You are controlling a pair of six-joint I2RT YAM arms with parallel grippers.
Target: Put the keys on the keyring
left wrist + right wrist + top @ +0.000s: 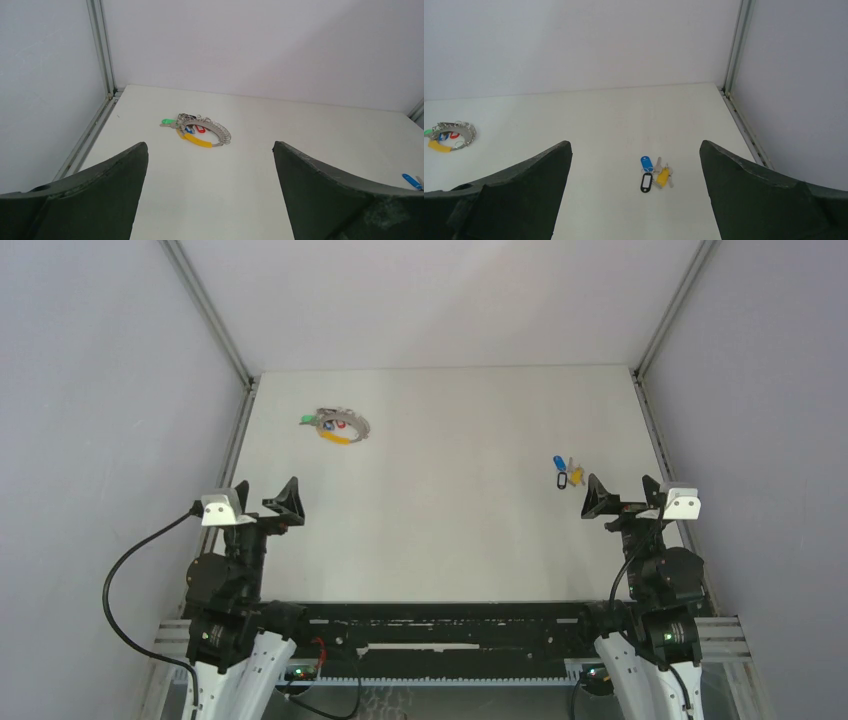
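Observation:
The keys lie in a small cluster on the white table at the right, with blue, yellow and black-rimmed tags; the right wrist view shows the keys just ahead of the jaws. My right gripper hovers near them, open and empty, and in its own view the right gripper frames the cluster. The keyring, a grey coil loop with a yellow section and red, green and blue pieces, rests far left. The keyring lies well ahead of my left gripper. My left gripper is open and empty.
Grey walls with aluminium frame posts enclose the table on the left, back and right. A metal rail runs along the right table edge, close to the keys. The arm bases sit along the near edge.

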